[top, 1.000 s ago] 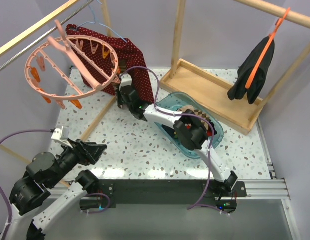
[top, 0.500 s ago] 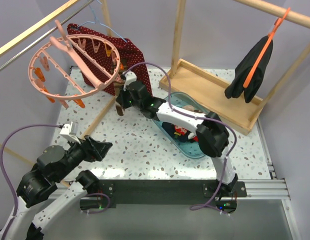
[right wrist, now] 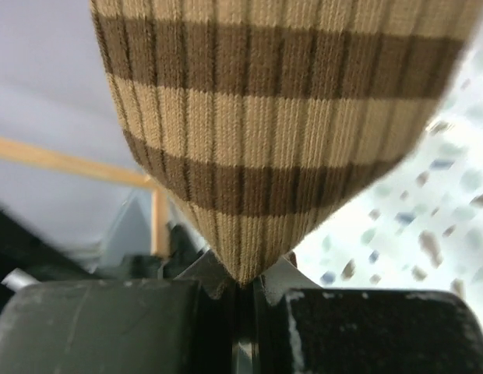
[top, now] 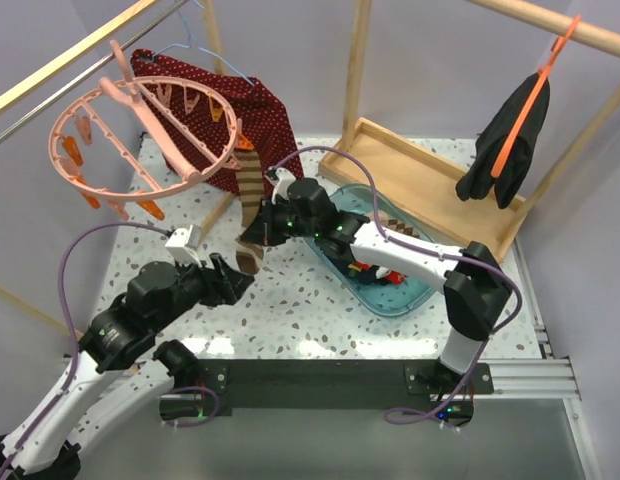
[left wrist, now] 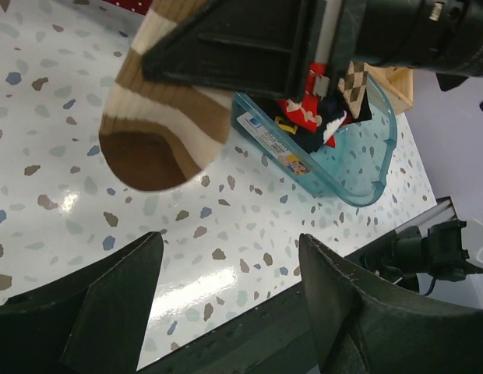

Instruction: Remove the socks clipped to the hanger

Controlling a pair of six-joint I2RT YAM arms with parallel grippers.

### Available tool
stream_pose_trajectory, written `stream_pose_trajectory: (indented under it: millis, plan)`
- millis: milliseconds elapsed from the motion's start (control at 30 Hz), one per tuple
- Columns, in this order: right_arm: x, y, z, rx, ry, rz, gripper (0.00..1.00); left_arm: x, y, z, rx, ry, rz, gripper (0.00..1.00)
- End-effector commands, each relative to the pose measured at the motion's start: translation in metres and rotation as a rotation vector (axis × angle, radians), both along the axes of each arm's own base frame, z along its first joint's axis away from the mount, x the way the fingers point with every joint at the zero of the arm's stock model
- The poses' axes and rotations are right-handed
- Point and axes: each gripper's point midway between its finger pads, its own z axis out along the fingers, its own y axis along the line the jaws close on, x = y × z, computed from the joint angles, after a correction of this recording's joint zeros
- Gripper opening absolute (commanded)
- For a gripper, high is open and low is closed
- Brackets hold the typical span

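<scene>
Since a second ago the left gripper [top: 233, 285] has advanced under the striped sock [top: 252, 185], fingers apart, gripping nothing. The right gripper [top: 262, 235] is clamped on that sock, whose top reaches the hanger [top: 160, 130] rim. Right of it, the bin [top: 430, 280] holds argyle and navy-red socks [top: 375, 270].

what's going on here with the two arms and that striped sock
The right gripper is shut on a brown-and-tan striped sock that hangs down from the edge of the pink ring hanger. Whether its clip has let go cannot be told. The left gripper is open just under the sock's toe and touches nothing. Other socks lie in the teal bin.
</scene>
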Motion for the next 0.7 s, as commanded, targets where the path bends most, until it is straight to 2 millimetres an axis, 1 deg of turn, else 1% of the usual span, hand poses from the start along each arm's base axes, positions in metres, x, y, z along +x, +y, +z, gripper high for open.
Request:
stream_pose_trajectory:
  millis: [0,33,100,167,200,233,333,500,600,667]
  plan:
    - [-0.034,-0.009,0.054,0.155,0.060,0.069,0.00,0.012,-0.016,0.008,-0.020,-0.042,-0.037,0.75]
    - [-0.038,-0.013,0.054,0.158,0.066,0.070,0.00,0.014,-0.017,0.006,-0.011,-0.038,-0.037,0.75]
    - [-0.047,-0.017,0.064,0.185,0.078,0.091,0.00,0.017,-0.017,0.007,-0.006,-0.047,-0.031,0.76]
    - [-0.052,-0.020,0.067,0.194,0.089,0.105,0.00,0.019,-0.017,0.006,0.002,-0.043,-0.023,0.77]
    - [-0.056,-0.023,0.075,0.206,0.085,0.113,0.00,0.021,-0.016,0.006,0.011,-0.044,-0.014,0.77]
    - [-0.058,-0.025,0.072,0.203,0.094,0.114,0.00,0.022,-0.015,0.005,0.018,-0.043,-0.010,0.78]
    - [-0.067,-0.028,0.080,0.236,0.110,0.136,0.00,0.024,-0.013,0.007,0.022,-0.057,0.002,0.79]
    - [-0.079,-0.029,0.084,0.274,0.152,0.176,0.00,0.023,-0.026,0.010,-0.019,-0.081,-0.055,0.80]
    - [-0.087,-0.028,0.091,0.301,0.171,0.218,0.00,0.024,-0.031,0.004,-0.021,-0.066,-0.073,0.80]
    - [-0.093,-0.028,0.101,0.335,0.182,0.246,0.00,0.025,-0.032,-0.002,-0.008,-0.051,-0.075,0.80]
